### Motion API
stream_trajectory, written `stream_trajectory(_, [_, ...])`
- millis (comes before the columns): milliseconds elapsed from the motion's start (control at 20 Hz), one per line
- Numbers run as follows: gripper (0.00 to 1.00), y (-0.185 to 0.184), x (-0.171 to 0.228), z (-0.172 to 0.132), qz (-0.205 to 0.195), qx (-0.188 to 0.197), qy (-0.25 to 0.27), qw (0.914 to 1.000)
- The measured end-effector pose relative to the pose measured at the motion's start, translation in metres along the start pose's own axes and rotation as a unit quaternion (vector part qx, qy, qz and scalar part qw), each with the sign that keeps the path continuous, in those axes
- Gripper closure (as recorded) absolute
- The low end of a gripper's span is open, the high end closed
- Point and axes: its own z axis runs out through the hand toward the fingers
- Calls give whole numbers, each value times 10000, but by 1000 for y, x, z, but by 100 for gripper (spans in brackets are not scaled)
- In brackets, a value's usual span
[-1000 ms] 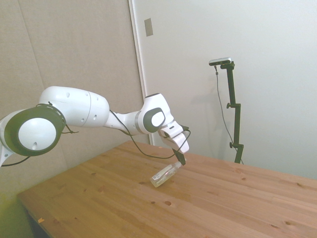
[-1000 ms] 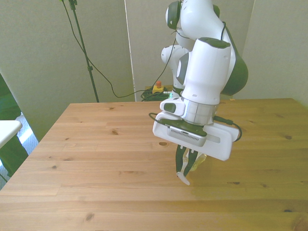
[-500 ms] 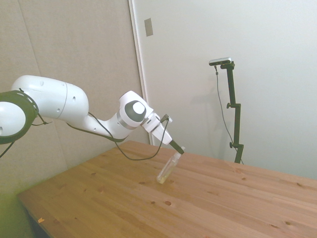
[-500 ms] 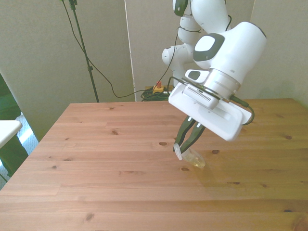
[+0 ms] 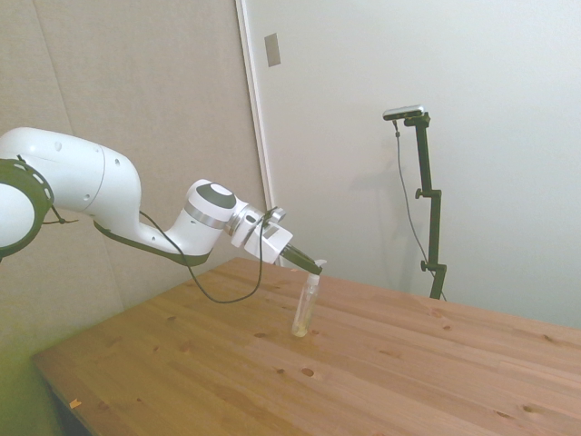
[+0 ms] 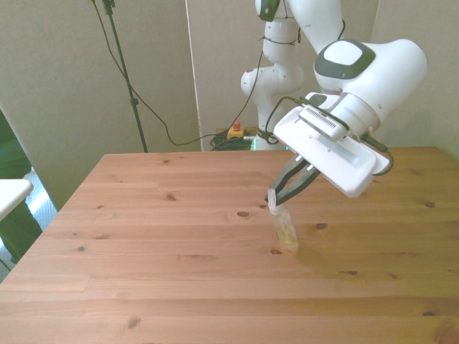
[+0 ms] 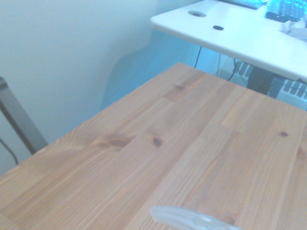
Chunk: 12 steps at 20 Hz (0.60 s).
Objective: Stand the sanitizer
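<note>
I can't read any text, brand, number or sign from my feeds: the sanitizer [image 6: 284, 231] carries no label I can make out, the white arm shows no legible marking in the side or front view, and the wrist view gives me wooden tabletop [image 7: 192, 143], a wall and a white desk with no lettering I can make out

The sanitizer [image 5: 304, 307] [image 6: 282, 228] stands near the middle of the table [image 5: 381, 372] [image 6: 143, 244], base on the wood, leaning a little. In the side view it sits at frame centre; in the front view, just right of centre. The gripper [image 5: 317, 266] [image 6: 272, 200] meets its top, coming from the side view's left and from the front view's upper right.
</note>
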Motion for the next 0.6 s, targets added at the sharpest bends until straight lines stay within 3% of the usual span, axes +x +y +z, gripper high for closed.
stream_trajectory(600, [100, 9, -2, 0, 636, 336, 1137, 9909])
